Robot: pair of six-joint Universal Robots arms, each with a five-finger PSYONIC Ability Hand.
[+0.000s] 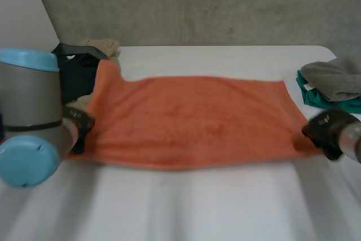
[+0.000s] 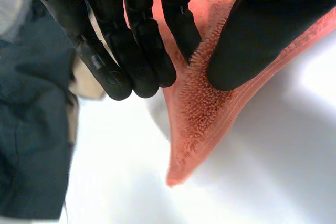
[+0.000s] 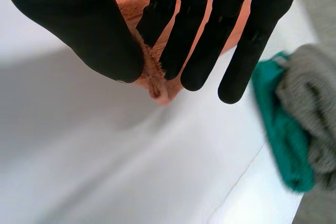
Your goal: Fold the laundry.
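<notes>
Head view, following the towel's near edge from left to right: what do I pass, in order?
In order: left arm → left hand, pinching a towel corner → orange towel → right hand, pinching the corner at the other end.

An orange terry towel (image 1: 192,119) lies spread across a white table (image 1: 186,207), between a heap of dark and beige garments (image 1: 76,71) and a grey cloth (image 1: 333,80) stacked on a green cloth (image 1: 316,99).

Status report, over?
Left robot hand pinching a towel corner, right robot hand pinching another. Towel spread out. Dark clothes and grey pile at its ends.
</notes>
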